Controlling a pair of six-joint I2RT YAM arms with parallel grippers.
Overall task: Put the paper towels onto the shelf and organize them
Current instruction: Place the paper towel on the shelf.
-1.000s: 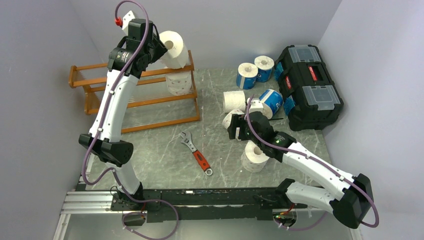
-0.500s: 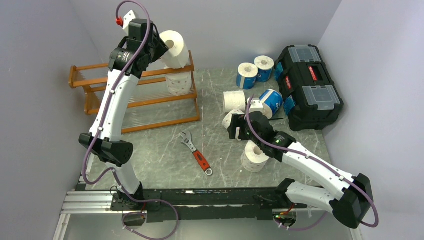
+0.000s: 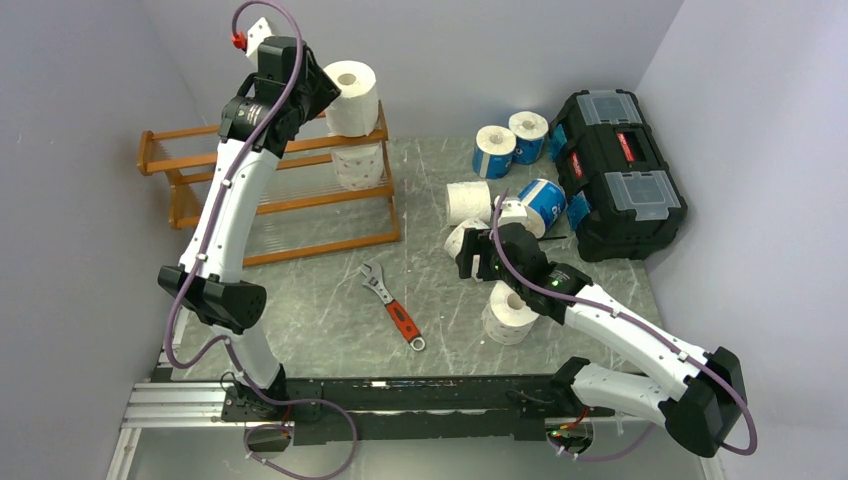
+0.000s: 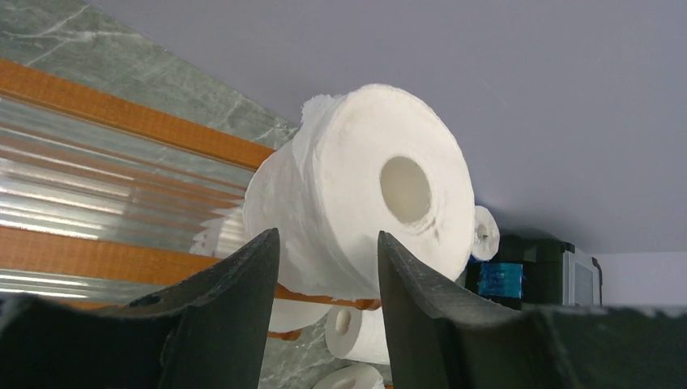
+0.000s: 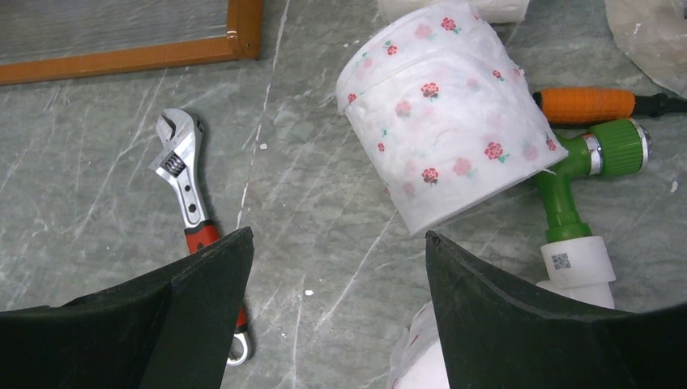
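The orange-brown shelf [image 3: 300,202] stands at the back left. A plain white paper towel roll [image 3: 352,97] stands upright on the right end of its top tier. My left gripper [image 3: 320,98] is just left of it, open. In the left wrist view the roll [image 4: 364,194] sits beyond the gripper [image 4: 326,235], resting on the rail [image 4: 121,121]. A printed roll [image 3: 358,165] lies on the middle tier. My right gripper [image 3: 470,260] is open and empty above the table [image 5: 336,233], beside a red-flowered roll [image 5: 445,121]. More rolls [image 3: 510,312] [image 3: 468,202] and blue-wrapped ones [image 3: 493,150] [image 3: 545,200] lie at the right.
A black toolbox [image 3: 615,170] with red latches stands at the right. A red-handled wrench [image 3: 392,305] lies mid-table, also in the right wrist view [image 5: 188,186]. A green nozzle [image 5: 575,186] and an orange-handled tool [image 5: 587,104] lie by the flowered roll.
The white roll at the left gripper went from tilted to standing upright on the top tier. The left gripper has opened wider. The right arm has not moved.
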